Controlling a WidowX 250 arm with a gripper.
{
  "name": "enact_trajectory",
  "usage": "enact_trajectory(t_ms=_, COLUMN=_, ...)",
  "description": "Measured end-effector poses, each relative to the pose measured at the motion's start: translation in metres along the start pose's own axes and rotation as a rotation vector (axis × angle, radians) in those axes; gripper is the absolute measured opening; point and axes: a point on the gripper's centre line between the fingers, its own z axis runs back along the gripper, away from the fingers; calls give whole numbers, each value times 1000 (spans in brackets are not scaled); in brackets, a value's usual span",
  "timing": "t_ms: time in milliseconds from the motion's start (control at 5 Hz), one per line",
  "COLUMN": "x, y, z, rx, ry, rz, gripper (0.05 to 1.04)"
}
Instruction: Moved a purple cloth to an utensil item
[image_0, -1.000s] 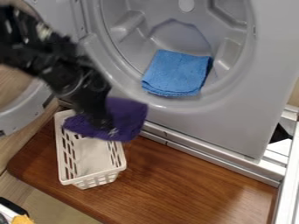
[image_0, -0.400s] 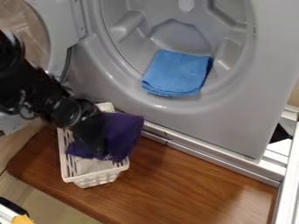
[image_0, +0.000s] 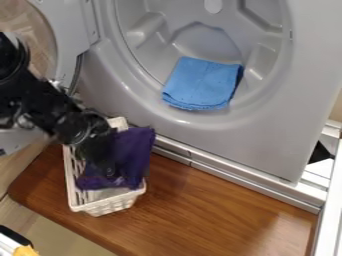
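purple cloth (image_0: 136, 150), gripped by the pincer (image_0: 111, 173), is at the white basket (image_0: 107, 205), partly over its right rim; settling it inside and letting go likely remain.

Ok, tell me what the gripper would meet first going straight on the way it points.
Past the purple cloth at its tip, the gripper would likely meet the white basket, either its floor or its near end wall; this slanted view leaves the depth unclear.
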Motion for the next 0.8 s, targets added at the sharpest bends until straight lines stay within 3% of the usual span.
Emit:
enact_trajectory(t_ms=400, x=27, y=0, z=47, rx=27, ry=10, rz=-43, gripper=933)
enact_trajectory(t_ms=600, x=31, y=-1, z=70, rx=15, ry=30, rz=-48, gripper=1011)
enact_trajectory(t_ms=800, x=39, y=-3, z=88, rx=-1, ry=-12, rz=-82, gripper=1006)
